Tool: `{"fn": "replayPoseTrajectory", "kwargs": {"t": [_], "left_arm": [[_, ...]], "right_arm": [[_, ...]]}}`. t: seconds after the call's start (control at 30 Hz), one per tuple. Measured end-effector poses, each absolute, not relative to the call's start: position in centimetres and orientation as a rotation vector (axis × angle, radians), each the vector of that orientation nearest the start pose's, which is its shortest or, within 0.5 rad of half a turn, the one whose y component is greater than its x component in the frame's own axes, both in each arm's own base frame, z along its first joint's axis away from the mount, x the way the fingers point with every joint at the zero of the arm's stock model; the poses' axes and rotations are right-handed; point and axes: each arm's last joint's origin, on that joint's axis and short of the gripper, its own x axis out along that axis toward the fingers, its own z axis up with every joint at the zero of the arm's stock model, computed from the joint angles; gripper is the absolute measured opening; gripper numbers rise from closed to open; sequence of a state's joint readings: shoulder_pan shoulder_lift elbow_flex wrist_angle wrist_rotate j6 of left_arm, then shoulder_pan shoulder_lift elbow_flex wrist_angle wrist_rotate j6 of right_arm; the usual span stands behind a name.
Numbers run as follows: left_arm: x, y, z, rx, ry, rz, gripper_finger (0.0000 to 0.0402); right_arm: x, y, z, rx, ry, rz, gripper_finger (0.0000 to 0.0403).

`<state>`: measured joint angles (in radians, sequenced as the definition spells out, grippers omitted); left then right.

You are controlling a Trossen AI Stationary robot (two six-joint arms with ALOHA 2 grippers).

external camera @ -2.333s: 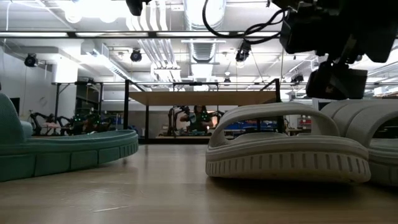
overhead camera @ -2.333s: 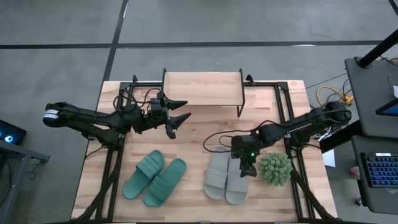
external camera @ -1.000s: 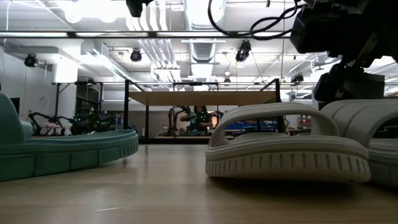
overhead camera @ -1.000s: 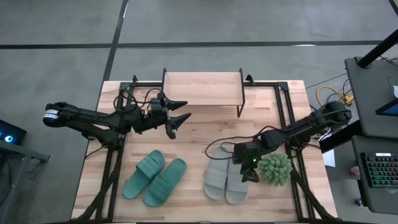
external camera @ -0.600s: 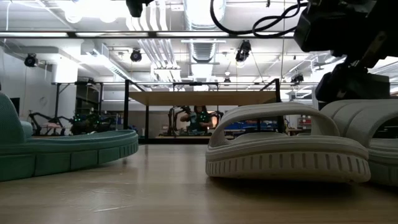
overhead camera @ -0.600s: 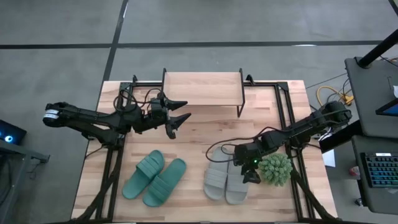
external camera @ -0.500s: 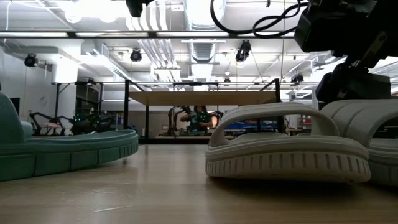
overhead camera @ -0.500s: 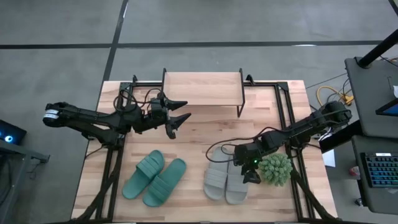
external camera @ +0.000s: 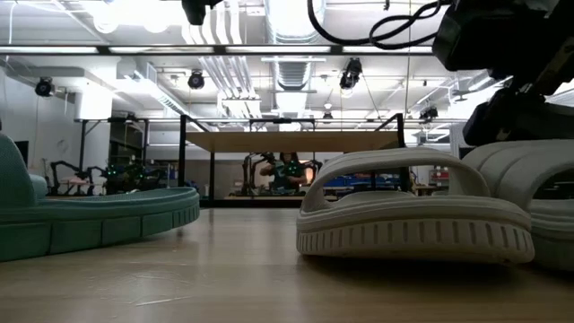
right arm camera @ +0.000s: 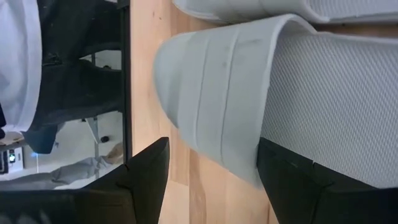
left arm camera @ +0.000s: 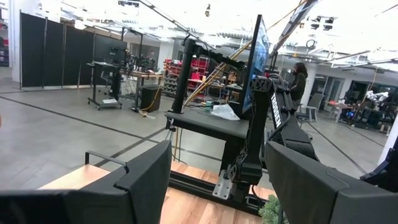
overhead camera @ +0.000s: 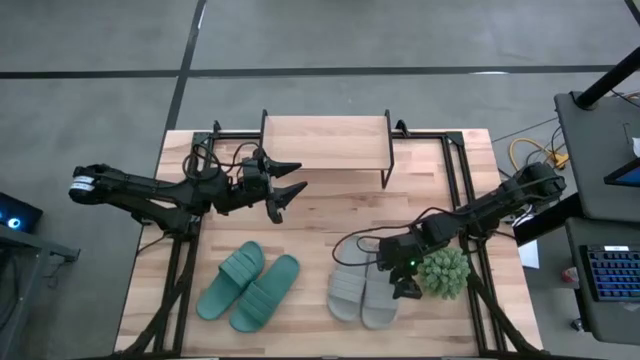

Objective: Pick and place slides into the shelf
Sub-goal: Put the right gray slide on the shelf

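From my right wrist camera the nearest thing is the ribbed strap of a pale grey slide (right arm camera: 217,93), filling the frame between my two dark fingers (right arm camera: 146,180); jaws stand apart, one finger on each side of the strap, and I cannot tell from here whether they touch it. The high view gives what the wrist cannot: the right gripper (overhead camera: 402,278) sits low over the right-hand slide of the grey pair (overhead camera: 362,290), lower centre-right of the frame, with the spiky green plant ball (overhead camera: 443,272) just beside it. The teal pair (overhead camera: 248,286) lies lower left of centre, untouched. The low view shows only slide profiles: grey one (external camera: 413,211) at centre-right, teal one (external camera: 90,220) at the left edge, and the dark bulk of the right arm in the upper right corner. Farther back, the left gripper (overhead camera: 288,187) hangs mid-left, jaws wide apart and holding nothing; its wrist camera sees its own fingers (left arm camera: 143,180), parts of the shelf, table, plant and right arm, and the room beyond. The shelf (overhead camera: 325,142) stands at the top centre, top bare; through its legs (external camera: 291,142) the low view shows a person far behind.
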<state>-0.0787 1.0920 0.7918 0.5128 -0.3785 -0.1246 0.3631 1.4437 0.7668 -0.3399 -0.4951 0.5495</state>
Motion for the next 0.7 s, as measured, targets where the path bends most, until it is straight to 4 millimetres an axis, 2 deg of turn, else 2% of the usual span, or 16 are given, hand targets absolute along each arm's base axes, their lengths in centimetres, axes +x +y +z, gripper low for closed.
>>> {"fn": "replayPoseTrajectory", "kwargs": {"t": [0.2,0.5,0.7], "left_arm": [[24.3,-0.8,34.2,-0.171,-0.226,0.285,0.0244],[24.3,-0.8,34.2,-0.171,-0.226,0.285,0.0244],[24.3,-0.8,34.3,-0.171,-0.226,0.286,0.0244]], "right_arm": [[24.2,10.7,17.7,0.534,1.223,0.476,0.0226],[23.4,10.3,16.0,0.585,1.235,0.418,0.0226],[23.5,10.4,16.0,0.599,1.213,0.424,0.0226]]}}
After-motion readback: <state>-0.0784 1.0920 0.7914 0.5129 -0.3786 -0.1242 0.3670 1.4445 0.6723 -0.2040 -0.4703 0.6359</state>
